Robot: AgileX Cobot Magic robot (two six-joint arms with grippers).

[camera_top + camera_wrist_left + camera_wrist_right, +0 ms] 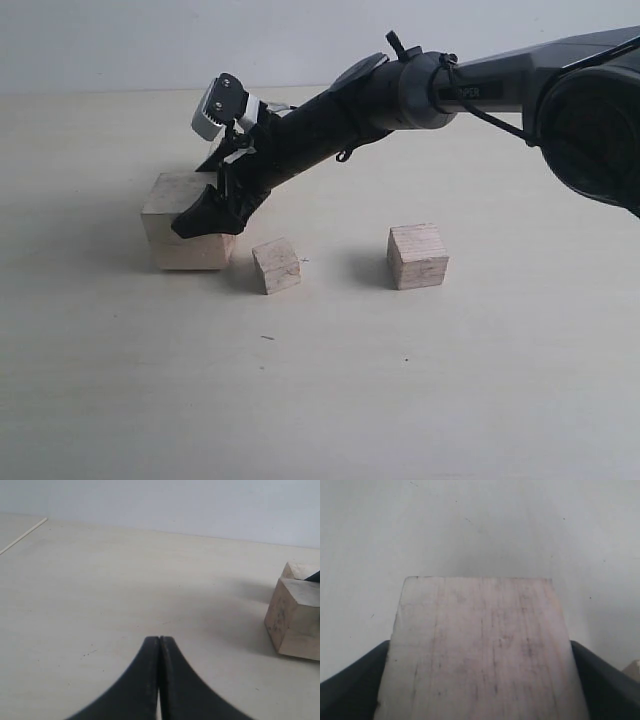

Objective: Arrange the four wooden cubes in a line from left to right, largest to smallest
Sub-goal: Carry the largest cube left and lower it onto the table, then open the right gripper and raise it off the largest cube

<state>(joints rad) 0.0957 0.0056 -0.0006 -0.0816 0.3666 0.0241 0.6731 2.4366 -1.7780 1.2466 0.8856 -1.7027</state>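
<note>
Right gripper (210, 220) is down on the largest cube (165, 245), its black fingers (350, 690) pinching it flush on both sides while the block sits flat on the table (400, 390), and it looks a snug squeeze from the wrist camera! Seen from the exterior view, the small cube (276, 266) lies just right of the largest cube, turned a little askew, and the mid-sized cube (417, 256) stands well apart from it on that same side. Left gripper (159, 640) hangs well above the table, apart from the largest cube, fingers pressed tight together.
</note>
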